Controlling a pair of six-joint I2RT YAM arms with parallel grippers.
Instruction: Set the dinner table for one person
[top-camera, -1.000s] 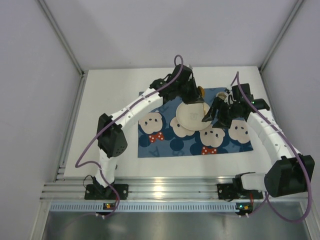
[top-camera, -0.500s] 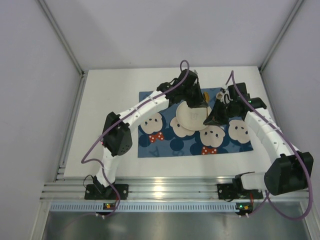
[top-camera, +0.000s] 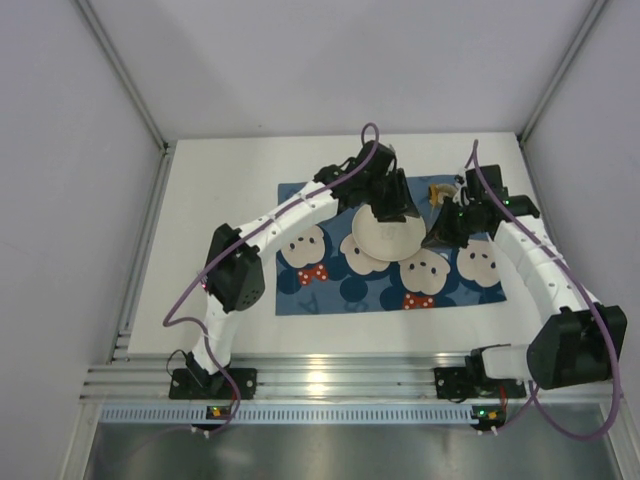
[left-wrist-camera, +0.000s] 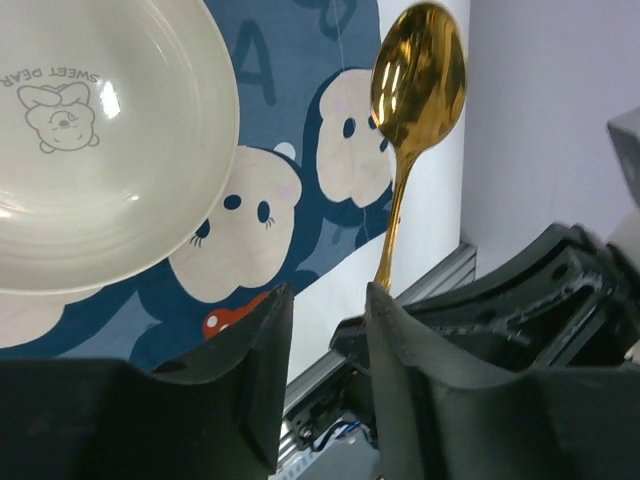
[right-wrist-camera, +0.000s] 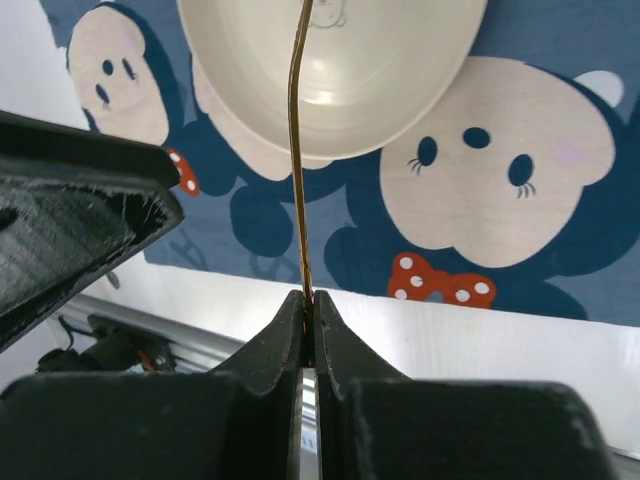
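White tabletop all round, that's the dinner table (top-camera: 225, 185), with a blue mouse-print mat (top-camera: 310, 295) laid on it and a cream bowl (left-wrist-camera: 100, 150) set on the mat. Big change in the last second: the gold spoon (left-wrist-camera: 418, 80) has been handed across. It was pinched by the left gripper (left-wrist-camera: 325, 300) a moment ago. Now those jaws are parted, though whether one finger is still touched by the handle can't be told. The handle is clamped tight in the right gripper (right-wrist-camera: 308, 300) and held up over the mat, near the bowl's right side. Handover looks done, so the spoon is probably ready to be laid beside the bowl.
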